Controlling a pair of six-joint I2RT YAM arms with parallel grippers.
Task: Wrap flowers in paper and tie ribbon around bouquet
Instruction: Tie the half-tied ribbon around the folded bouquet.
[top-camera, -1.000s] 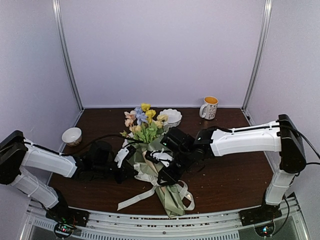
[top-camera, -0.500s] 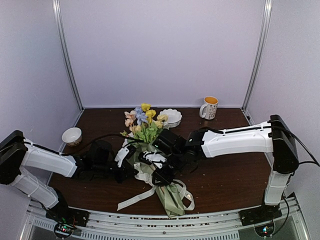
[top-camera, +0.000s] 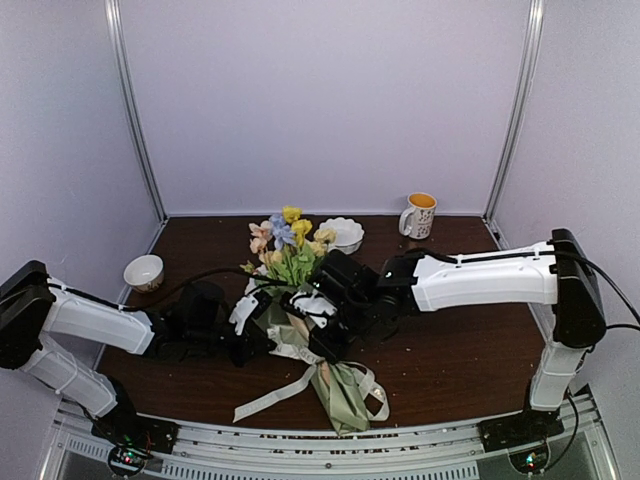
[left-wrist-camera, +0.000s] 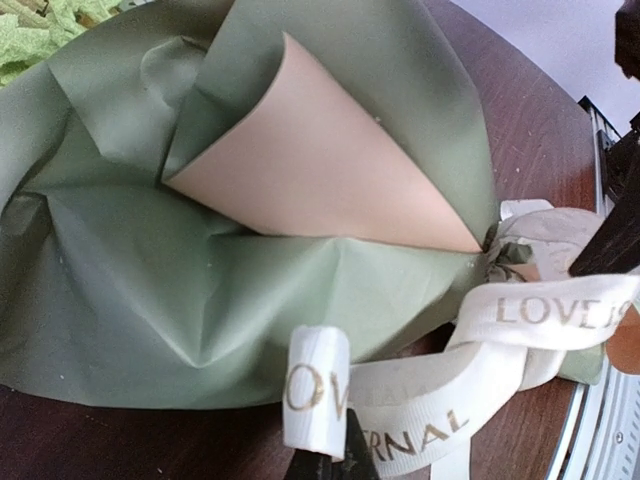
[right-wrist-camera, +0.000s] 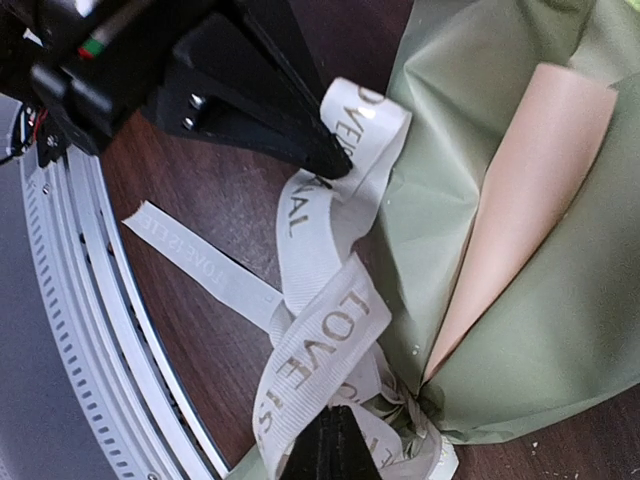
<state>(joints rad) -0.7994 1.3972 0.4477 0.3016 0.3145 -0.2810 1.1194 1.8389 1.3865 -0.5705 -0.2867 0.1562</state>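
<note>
the top external camera sits high above and behind the arm bases, at the near edge of the worktop (top-camera: 470, 350), facing the far edge and taking in the whole surface from afar. both wrist cameras hang very close over the middle, looking from opposite sides; they share the knot of the ribbon (left-wrist-camera: 540, 312) and the peach fold of the paper (left-wrist-camera: 200, 290).

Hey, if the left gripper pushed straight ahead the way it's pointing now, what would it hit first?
Past the cream printed ribbon pinched in the left gripper, it would probably meet the sage-green paper wrap first, though depth is unclear.
</note>
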